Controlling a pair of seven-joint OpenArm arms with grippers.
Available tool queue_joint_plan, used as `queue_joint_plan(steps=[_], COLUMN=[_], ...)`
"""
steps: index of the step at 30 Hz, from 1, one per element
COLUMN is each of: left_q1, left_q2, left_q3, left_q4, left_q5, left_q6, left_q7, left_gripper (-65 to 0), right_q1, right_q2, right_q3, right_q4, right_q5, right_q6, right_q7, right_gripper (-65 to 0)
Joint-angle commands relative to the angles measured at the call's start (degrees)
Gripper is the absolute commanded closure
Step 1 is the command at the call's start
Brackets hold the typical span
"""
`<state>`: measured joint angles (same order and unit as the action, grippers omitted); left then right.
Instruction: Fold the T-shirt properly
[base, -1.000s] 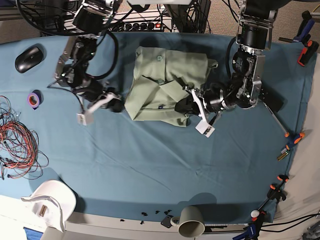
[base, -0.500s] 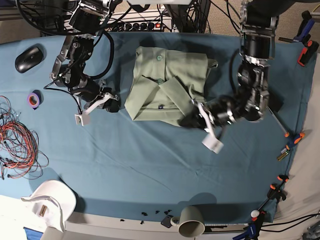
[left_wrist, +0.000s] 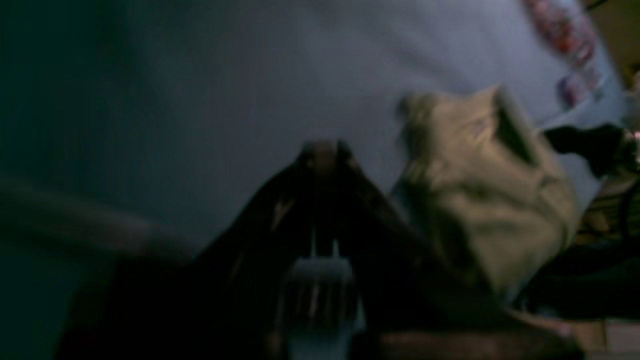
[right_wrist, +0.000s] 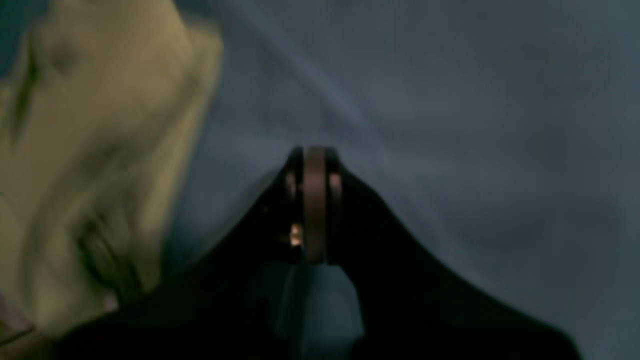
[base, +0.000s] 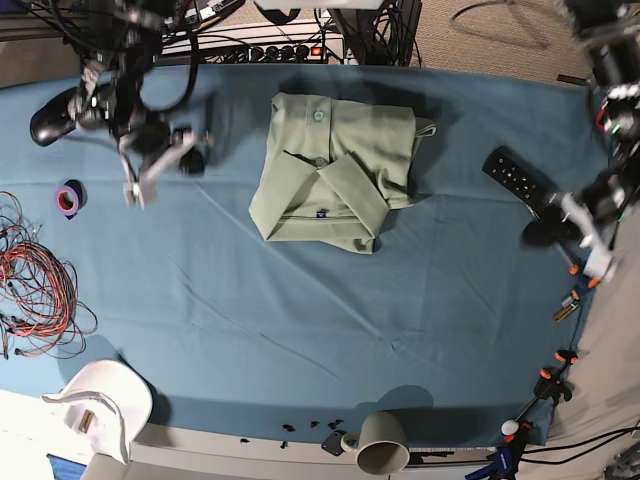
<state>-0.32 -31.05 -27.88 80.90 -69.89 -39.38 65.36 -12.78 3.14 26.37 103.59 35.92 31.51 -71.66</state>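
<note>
Pale sage-green collared knit T-shirt (base: 335, 178): folded, flat on blue-clothed tabletop (base: 300, 320). Left gripper (base: 540, 232), right gripper (base: 192, 158): jaws closed, empty, clear of shirt.

A pale sage-green T-shirt (base: 335, 170) lies folded into a compact, roughly square bundle on the far middle of the blue cloth, collar and button placket facing up, one flap folded diagonally across its front, a tiny dark tag showing.
</note>
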Motion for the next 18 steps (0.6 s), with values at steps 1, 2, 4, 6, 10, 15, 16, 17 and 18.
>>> queue_joint_plan(steps=[1,2,4,6,10,15,16,17,18], left_q1=[1.0,3.3,8.2,13.6,24.6,36.8,38.9,40.8,42.4], left_q2=[-2.0,-2.6,-2.9,-2.9,-2.3,-0.3,0.3,0.8,1.3], left_q3=[-1.6,-3.0,-6.0,-8.8,-12.7,-13.3,-13.3,-13.2,-13.2], left_q4=[1.1,1.4,2.6,4.1,7.2,11.3,11.9,12.1,12.1], left_q5=[-4.1,-6.4,-10.9,-14.6,-15.1,-15.1,-15.1,-15.1,-15.1], left_q6=[-0.6,-0.6,-0.6,-0.6,-0.6,-0.6,-0.6,-0.6,-0.6], left_q7=[0.2,1.4,4.0,5.9,8.0,9.8,9.8,9.8,9.9], left_gripper=[0.0,0.0,0.0,0.0,0.0,0.0,0.0,0.0,0.0], right_q1=[-1.4,-3.4,-7.7,-12.2,-21.0,-30.5,-32.2,-33.7,-35.0], right_q2=[0.5,0.5,0.5,0.5,0.5,0.5,0.5,0.5,0.5], right_q3=[0.8,1.6,3.3,5.2,9.4,13.6,13.9,14.1,14.1], right_q4=[2.3,3.6,6.9,10.7,18.3,24.3,24.6,24.7,24.6], right_q5=[1.7,2.5,4.1,4.8,6.1,7.2,7.2,7.1,7.1], right_q6=[0.4,0.4,0.4,0.5,1.3,1.3,1.3,1.3,1.3], right_q7=[0.9,0.5,0.0,-0.1,-0.1,-0.1,-0.1,-0.1,-0.1], right_gripper=[0.0,0.0,0.0,0.0,0.0,0.0,0.0,0.0,0.0])
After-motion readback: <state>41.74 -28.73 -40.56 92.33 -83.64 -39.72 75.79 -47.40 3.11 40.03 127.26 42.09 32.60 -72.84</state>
